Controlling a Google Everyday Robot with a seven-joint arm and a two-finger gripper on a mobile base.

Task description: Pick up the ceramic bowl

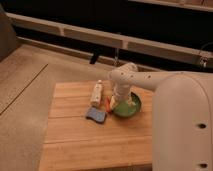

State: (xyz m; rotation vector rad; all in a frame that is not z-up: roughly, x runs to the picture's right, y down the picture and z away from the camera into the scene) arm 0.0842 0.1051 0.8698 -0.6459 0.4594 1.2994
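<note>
The green ceramic bowl (129, 108) sits on the wooden table (80, 140), right of centre. My white arm reaches in from the right and bends down over it. My gripper (119, 101) is at the bowl's left rim, down at bowl level, with the wrist covering part of the bowl. The bowl's front and right rim show.
A flat blue sponge (96, 116) lies left of the bowl. A white bottle (96, 93) lies on its side behind the sponge. A small orange item (108, 104) sits between bottle and bowl. My white body fills the right side. Dark counter fronts run behind the table.
</note>
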